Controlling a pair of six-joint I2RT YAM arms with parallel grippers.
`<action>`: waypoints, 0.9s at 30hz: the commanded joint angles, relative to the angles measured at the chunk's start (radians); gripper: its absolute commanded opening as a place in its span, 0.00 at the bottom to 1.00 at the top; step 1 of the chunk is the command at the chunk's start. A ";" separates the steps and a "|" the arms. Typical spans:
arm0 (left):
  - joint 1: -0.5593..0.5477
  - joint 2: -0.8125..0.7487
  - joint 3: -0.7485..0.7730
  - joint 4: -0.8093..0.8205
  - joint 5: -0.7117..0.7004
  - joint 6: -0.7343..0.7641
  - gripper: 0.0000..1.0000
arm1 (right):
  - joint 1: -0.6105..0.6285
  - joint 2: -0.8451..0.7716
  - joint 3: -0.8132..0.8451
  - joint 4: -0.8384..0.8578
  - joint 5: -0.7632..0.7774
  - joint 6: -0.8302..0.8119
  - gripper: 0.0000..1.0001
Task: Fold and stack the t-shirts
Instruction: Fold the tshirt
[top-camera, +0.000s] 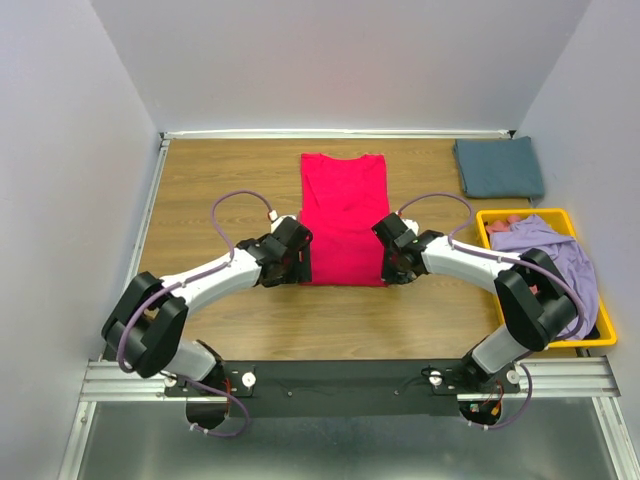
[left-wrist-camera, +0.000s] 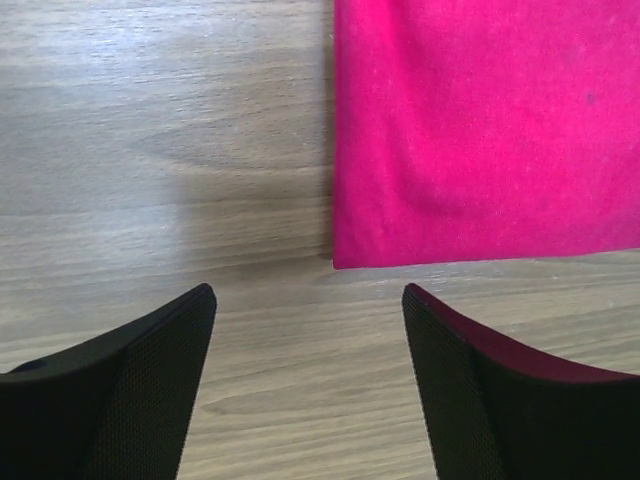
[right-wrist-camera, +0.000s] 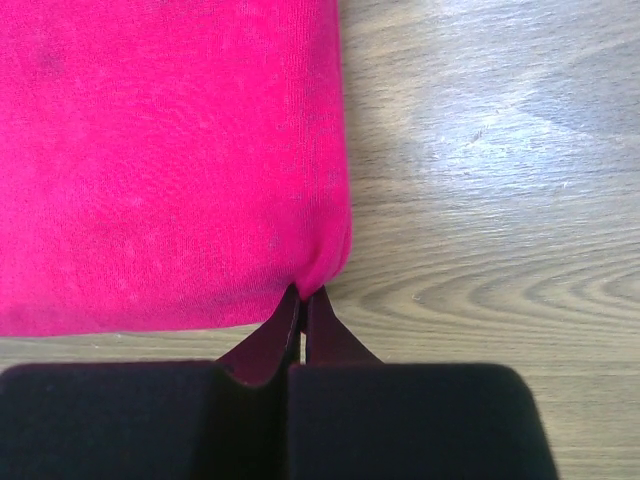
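The crimson-pink t-shirt (top-camera: 343, 215) lies flat as a long folded strip in the middle of the table. My left gripper (top-camera: 297, 262) is open and empty just short of the shirt's near left corner (left-wrist-camera: 345, 255). My right gripper (top-camera: 392, 262) is shut on the shirt's near right corner (right-wrist-camera: 325, 265), fingertips pinching the cloth edge. A folded slate blue-grey t-shirt (top-camera: 498, 166) lies at the back right. A lavender t-shirt (top-camera: 560, 255) hangs over the yellow bin, with a pinkish one (top-camera: 503, 226) under it.
The yellow plastic bin (top-camera: 592, 340) stands at the table's right edge. The wooden table (top-camera: 220, 190) has a metal rail along the left and back, with white walls around.
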 joint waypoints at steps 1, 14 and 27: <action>-0.020 0.043 0.037 0.024 -0.028 -0.055 0.78 | 0.015 0.048 -0.035 -0.018 0.017 -0.030 0.01; -0.066 0.146 0.067 0.018 -0.075 -0.155 0.68 | 0.020 0.035 -0.078 0.025 -0.023 -0.062 0.01; -0.078 0.141 0.059 0.016 -0.149 -0.288 0.57 | 0.020 0.025 -0.093 0.029 -0.043 -0.088 0.01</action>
